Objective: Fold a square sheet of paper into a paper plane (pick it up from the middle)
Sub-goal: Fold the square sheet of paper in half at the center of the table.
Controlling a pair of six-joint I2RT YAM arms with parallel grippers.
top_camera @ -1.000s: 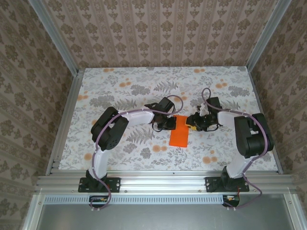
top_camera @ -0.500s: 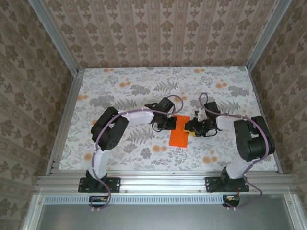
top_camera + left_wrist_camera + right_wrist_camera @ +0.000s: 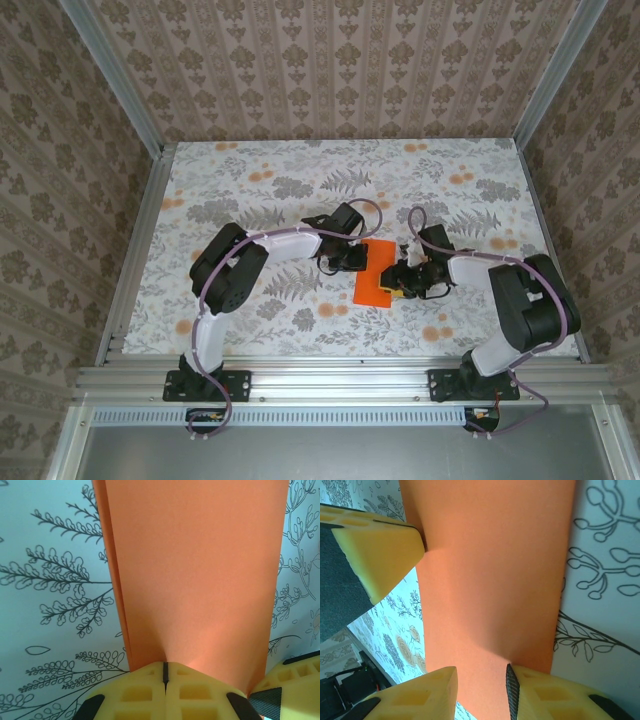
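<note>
The square sheet of paper (image 3: 374, 281) lies on the table folded into a bright orange rectangle, two layers showing along one long edge (image 3: 200, 570). My left gripper (image 3: 358, 258) is shut, its yellow tips (image 3: 165, 667) set against the paper's left edge. My right gripper (image 3: 398, 280) is at the paper's right edge. Its jaws (image 3: 480, 690) stand partly open with the orange sheet (image 3: 490, 580) running under the gap between them. The left gripper's finger (image 3: 375, 545) touches the sheet's far edge in the right wrist view.
The table (image 3: 250, 180) wears a floral cloth with pale orange blotches. Patterned walls and aluminium rails (image 3: 140, 250) close it in on three sides. Both arm bases stand at the near edge (image 3: 330, 375).
My right gripper has slid left and nearer along the paper's right edge. The left gripper and the paper have not moved.
</note>
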